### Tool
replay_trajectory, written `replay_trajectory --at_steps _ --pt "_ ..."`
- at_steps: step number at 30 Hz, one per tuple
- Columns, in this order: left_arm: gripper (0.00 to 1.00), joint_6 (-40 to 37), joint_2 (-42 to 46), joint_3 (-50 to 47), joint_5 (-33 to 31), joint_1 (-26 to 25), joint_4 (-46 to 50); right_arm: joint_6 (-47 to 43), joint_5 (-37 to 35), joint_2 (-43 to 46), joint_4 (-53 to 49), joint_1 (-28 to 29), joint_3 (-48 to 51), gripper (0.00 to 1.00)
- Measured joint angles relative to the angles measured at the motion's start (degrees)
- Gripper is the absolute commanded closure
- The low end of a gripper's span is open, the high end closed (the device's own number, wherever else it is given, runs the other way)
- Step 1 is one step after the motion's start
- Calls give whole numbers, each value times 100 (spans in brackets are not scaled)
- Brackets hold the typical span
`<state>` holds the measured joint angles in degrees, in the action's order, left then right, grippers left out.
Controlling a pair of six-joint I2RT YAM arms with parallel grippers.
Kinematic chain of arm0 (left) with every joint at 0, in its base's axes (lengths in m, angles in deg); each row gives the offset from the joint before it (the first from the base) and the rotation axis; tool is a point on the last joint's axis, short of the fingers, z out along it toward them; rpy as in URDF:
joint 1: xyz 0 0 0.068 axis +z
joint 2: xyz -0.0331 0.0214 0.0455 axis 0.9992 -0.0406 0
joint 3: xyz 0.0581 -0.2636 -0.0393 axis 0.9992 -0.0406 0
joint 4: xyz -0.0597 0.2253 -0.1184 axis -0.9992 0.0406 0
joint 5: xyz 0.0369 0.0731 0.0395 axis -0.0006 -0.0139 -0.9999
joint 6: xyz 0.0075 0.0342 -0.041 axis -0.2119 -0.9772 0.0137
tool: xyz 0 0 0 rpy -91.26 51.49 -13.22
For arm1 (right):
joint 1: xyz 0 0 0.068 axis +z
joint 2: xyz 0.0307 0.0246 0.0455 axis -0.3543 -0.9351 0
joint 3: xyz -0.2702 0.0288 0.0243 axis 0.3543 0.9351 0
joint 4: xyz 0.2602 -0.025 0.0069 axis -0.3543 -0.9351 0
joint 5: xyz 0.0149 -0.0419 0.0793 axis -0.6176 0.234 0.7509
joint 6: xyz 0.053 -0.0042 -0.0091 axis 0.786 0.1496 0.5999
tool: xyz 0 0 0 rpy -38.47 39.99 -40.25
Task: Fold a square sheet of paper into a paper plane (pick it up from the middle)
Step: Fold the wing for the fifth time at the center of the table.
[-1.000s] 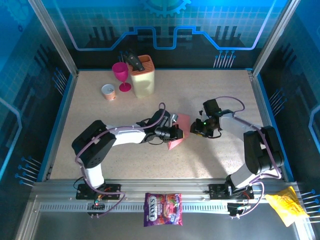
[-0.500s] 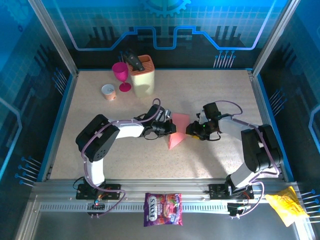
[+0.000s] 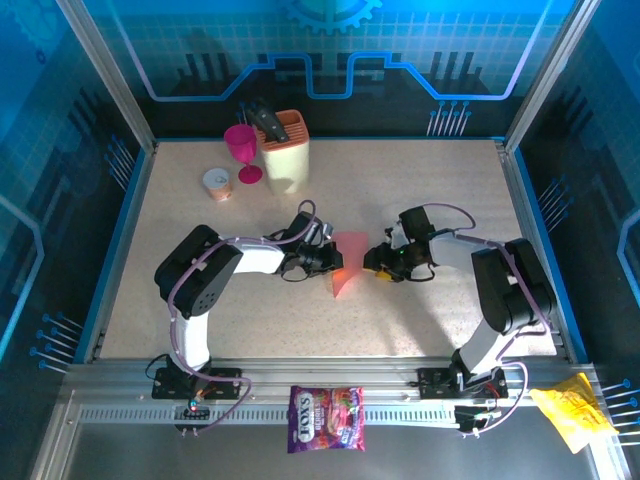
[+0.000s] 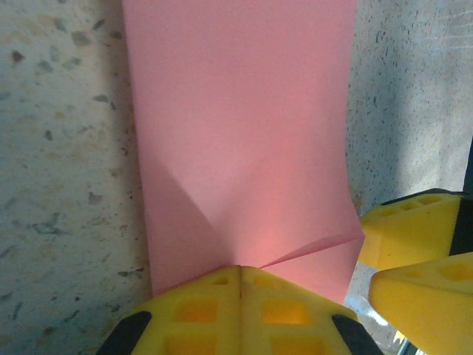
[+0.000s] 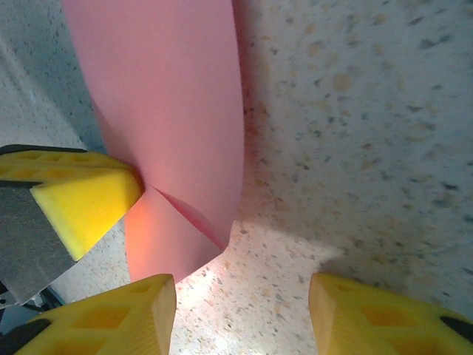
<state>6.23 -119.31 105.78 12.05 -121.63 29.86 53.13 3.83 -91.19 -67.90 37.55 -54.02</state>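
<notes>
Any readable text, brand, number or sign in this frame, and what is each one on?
"FOX'S": on the purple candy bag; the smaller print under it is too small to read.
Yellow wrapper: dark print, too small to read.
Cup: markings blurred, unreadable.
Pink paper: plain, no text.

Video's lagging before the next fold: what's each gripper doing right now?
Left gripper: closed, pinching the thin folded pink-red paper sheet.
Right gripper: open, holding nothing, beside the sheet.
</notes>
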Motion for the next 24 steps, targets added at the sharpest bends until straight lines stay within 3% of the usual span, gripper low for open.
replay_trajectory --at_steps 3,6,10,12,18,24 --pt "100 0 0 -46 2 11 -35 79 116 -98 138 55 -26 50" --pt "100 0 0 -72 42 11 -55 201 243 -199 315 94 -26 58" --pt "92 2 0 -92 109 11 -122 367 365 -326 527 131 -28 91" --pt "85 7 13 -92 153 26 -129 433 387 -341 627 131 -31 100" --pt "60 116 470 -278 236 111 -221 549 400 -341 850 149 -26 100" --pt "59 339 1084 -632 345 66 -546 667 275 -289 905 380 70 100"
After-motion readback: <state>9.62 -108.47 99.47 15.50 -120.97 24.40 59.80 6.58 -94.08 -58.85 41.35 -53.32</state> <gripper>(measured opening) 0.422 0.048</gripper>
